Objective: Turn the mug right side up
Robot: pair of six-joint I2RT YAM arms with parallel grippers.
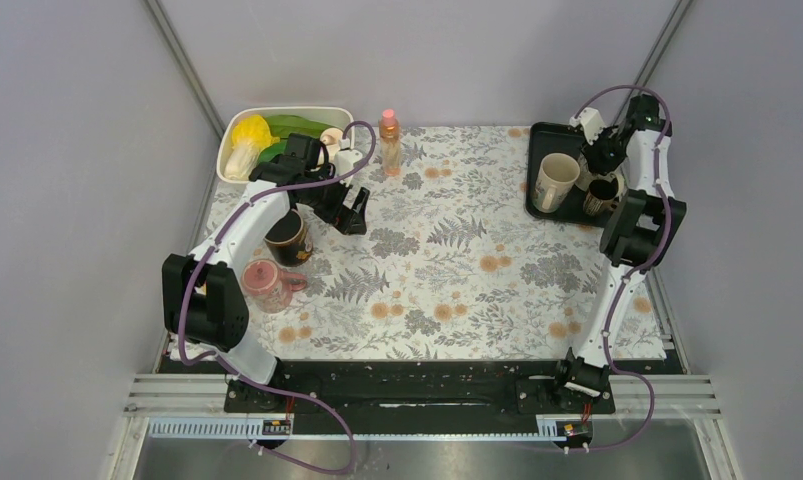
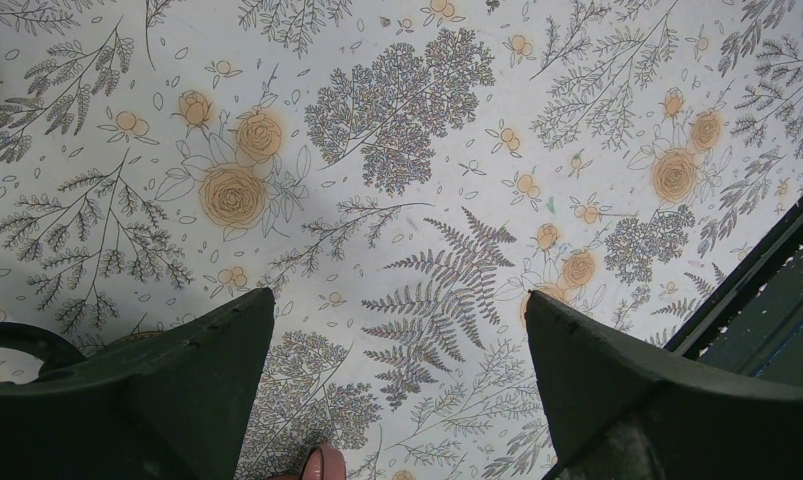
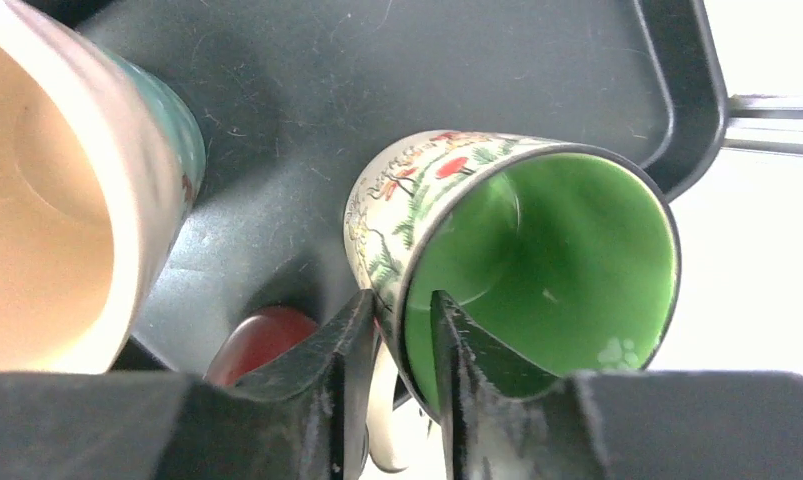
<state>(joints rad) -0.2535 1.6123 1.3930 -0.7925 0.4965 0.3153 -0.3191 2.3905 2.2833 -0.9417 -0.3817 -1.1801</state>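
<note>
A mug point(image 3: 537, 260) with a green inside and a floral outside sits on the black tray point(image 3: 377, 70), its open mouth facing my right wrist camera. My right gripper point(image 3: 405, 320) is opening at the mug's rim, one finger inside and one outside, next to the white handle. In the top view the mug point(image 1: 602, 195) is on the tray point(image 1: 547, 140) at the far right, under the right gripper point(image 1: 604, 172). My left gripper point(image 1: 355, 212) is open and empty over the flowered tablecloth, as the left wrist view point(image 2: 398, 294) shows.
A tall cream mug point(image 1: 555, 182) stands on the tray beside the green one, with a red object point(image 3: 262, 335) near it. A dark mug point(image 1: 289, 238) and a pink mug point(image 1: 267, 285) stand at the left. A white bin of vegetables point(image 1: 239, 118) and a bottle point(image 1: 389, 142) are at the back.
</note>
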